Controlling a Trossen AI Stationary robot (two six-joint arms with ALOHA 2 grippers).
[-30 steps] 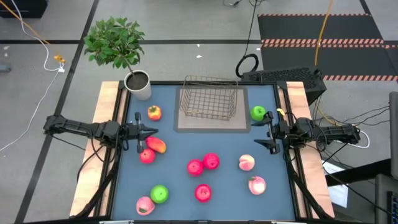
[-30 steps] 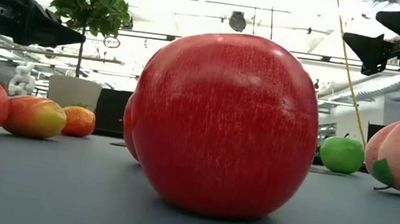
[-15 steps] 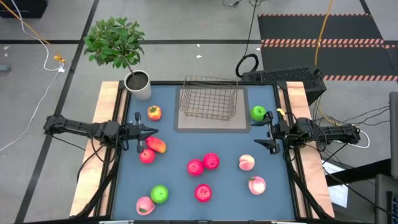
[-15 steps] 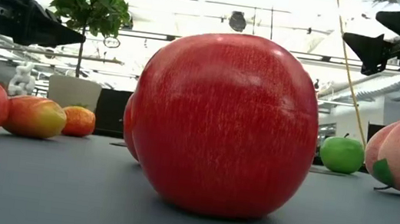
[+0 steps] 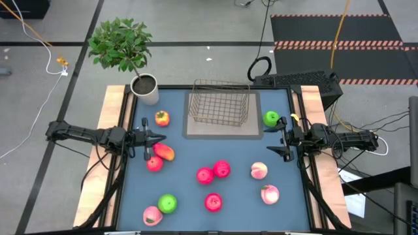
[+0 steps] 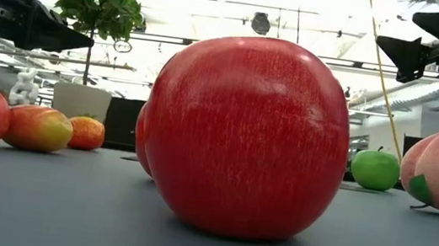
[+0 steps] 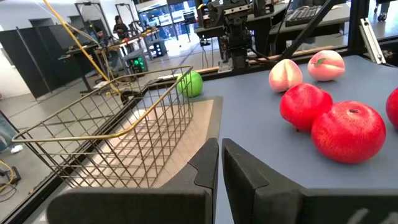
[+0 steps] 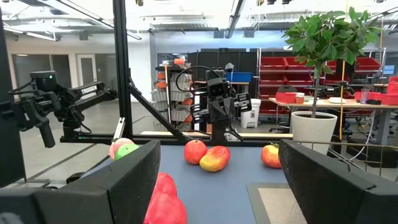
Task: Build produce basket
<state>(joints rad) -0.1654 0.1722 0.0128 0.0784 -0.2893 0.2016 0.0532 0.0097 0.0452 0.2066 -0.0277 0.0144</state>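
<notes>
Small rectangular brass-coloured wire-mesh basket [image 5: 219, 108] sits empty on a grey mat at the far middle of the blue surface [image 5: 189, 163]. All produce lies outside it: a green apple [image 5: 271, 118] just beside the basket on the right arm's side, a small orange-red fruit [image 5: 162, 118] on the other side, a cluster of red apples [image 5: 213, 172] well in front of the basket, pink peaches [image 5: 264, 183] and others nearer the front edge. Left gripper [image 5: 151, 138] hovers beside the orange-red fruit, jaws closed together, holding nothing. Right gripper [image 5: 282, 139] hovers just in front of the green apple, jaws wide, empty. Risk, my judgement: round fruit may roll when nudged by a descending jaw; thin basket could shift or tip if a fruit is dropped against its rim.
</notes>
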